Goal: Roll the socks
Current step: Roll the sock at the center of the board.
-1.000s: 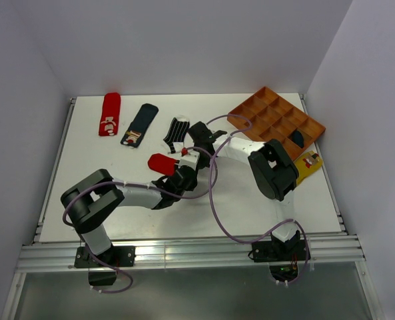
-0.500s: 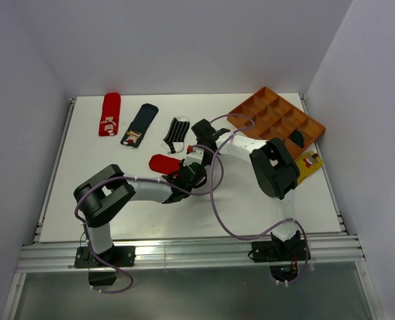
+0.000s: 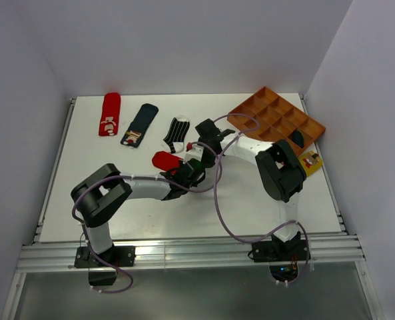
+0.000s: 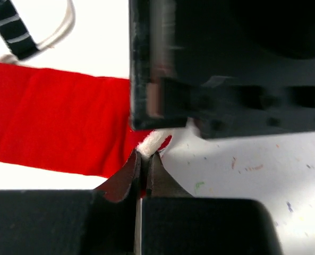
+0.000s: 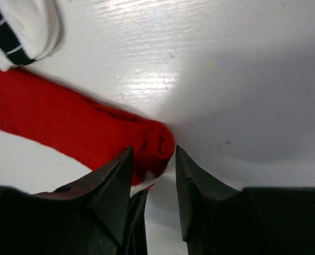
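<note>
A red sock [image 3: 162,160] lies mid-table, its right end rolled up [image 5: 156,144]. In the left wrist view my left gripper [image 4: 144,157] is shut, pinching a white-and-red edge of this sock [image 4: 56,125]. My right gripper [image 5: 153,154] is open, its jaws standing on either side of the rolled end, and the right jaw is apart from it. From above, both grippers meet at the sock's right end, the left gripper [image 3: 186,169] just below the right gripper [image 3: 197,152]. Another red sock with white marks [image 3: 108,115], a navy sock with a patch [image 3: 139,125] and a striped sock [image 3: 177,134] lie flat along the back.
An orange compartment tray [image 3: 270,113] sits at the back right with a dark navy sock [image 3: 296,138] in one cell. A mustard yellow sock [image 3: 310,162] lies beside the tray's near corner. Purple cables loop over the table between the arms.
My right gripper has opened off the rolled end. My left gripper has shut on the sock's edge. The flat part of the red sock has grown shorter.
</note>
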{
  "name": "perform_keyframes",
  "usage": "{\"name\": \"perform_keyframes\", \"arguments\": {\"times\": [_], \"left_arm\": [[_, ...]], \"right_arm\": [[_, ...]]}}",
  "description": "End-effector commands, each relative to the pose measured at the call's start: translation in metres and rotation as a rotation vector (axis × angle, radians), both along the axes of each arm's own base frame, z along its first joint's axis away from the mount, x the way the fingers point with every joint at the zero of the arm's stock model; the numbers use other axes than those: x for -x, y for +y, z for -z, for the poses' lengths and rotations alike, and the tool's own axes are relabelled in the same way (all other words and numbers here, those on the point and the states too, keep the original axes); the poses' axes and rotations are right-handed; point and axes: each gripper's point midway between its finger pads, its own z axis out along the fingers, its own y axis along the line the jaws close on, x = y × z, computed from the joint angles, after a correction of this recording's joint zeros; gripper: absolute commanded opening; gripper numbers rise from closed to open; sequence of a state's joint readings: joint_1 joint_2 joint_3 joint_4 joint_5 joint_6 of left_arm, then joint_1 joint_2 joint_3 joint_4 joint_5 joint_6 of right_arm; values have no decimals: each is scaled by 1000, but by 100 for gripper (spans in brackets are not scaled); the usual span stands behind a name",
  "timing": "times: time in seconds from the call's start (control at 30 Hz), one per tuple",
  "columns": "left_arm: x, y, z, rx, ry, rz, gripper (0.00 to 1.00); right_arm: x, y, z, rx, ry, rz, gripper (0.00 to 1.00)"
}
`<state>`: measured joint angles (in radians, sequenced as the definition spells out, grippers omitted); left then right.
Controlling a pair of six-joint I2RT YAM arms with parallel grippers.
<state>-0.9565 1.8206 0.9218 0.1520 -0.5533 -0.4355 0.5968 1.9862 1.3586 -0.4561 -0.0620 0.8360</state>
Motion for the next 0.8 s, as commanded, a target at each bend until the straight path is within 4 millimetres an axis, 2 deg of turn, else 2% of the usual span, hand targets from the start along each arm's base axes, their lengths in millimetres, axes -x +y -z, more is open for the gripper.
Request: {"name": "perform_keyframes", "arguments": {"times": [0.0, 0.03, 0.1, 0.13, 0.2, 0.23, 0.27, 0.3, 0.53, 0.77], "left_arm": [[21, 2, 13, 74, 158, 64, 1], [27, -2, 11, 118, 193, 91, 0], [21, -5, -1, 220, 217, 94, 0], [24, -3, 1, 268, 250, 85, 1], [22, -6, -6, 392, 311, 91, 0], [29, -8, -4, 433, 360, 116, 0], [23, -1, -1, 462, 380, 92, 0], [21, -3, -3, 510, 401, 84, 1], [21, 0, 4, 679, 560, 50, 0], [18, 3, 6, 800, 650, 5, 0]], "right_arm": [[-13, 6, -49, -82, -133, 13, 46], [-15, 4, -58, -94, -157, 22, 46], [-17, -1, -62, -94, -179, 47, 46], [-18, -2, -71, -109, -200, 65, 46], [-15, -6, -69, -115, -209, 87, 47], [-10, -9, -69, -121, -209, 94, 46], [-12, -13, -68, -112, -225, 114, 46], [-13, -13, -70, -126, -238, 129, 46], [-1, -15, -51, -139, -208, 125, 46], [-1, -1, -39, -166, -187, 96, 47]]}}
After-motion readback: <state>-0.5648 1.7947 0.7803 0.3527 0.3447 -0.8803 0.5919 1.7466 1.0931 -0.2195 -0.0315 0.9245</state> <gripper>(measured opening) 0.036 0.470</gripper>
